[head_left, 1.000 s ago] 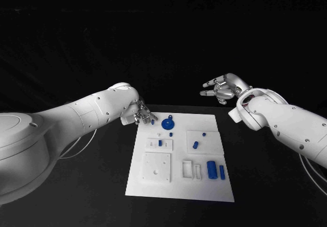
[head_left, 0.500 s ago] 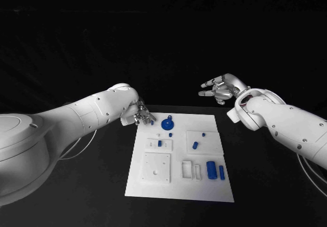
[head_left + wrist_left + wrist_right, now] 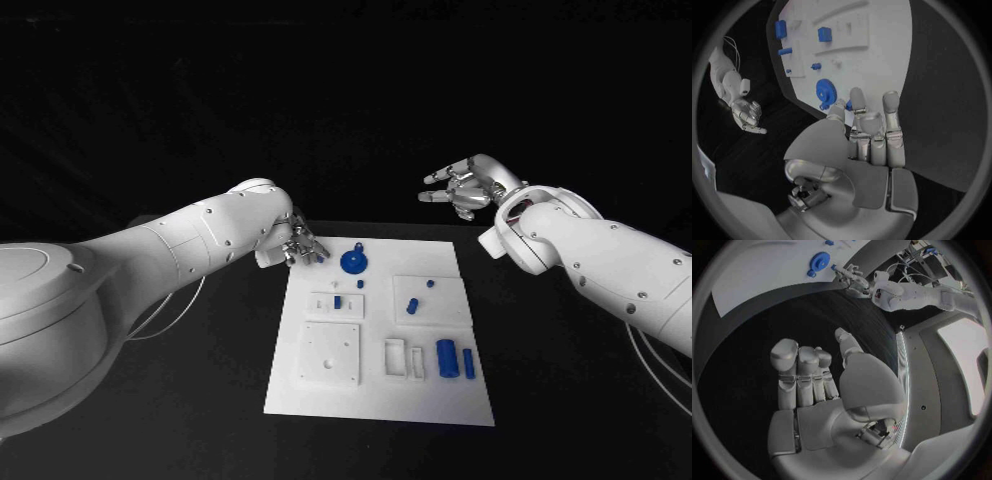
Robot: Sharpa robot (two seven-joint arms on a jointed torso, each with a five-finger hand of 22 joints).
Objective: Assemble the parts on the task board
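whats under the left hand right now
The left hand sits at the far left corner of the task board, fingertips by a small blue part near the blue gear. Whether it touches is unclear.

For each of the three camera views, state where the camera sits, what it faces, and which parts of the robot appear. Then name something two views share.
Head view: on the robot's head, looking down at the board on the black table; both arms come in, left hand at the board's far corner, right hand raised beyond it.
Left wrist view: behind the left hand, facing the board.
Right wrist view: behind the right hand, facing the table and the board's far end.
Shared: all three show the blue gear.
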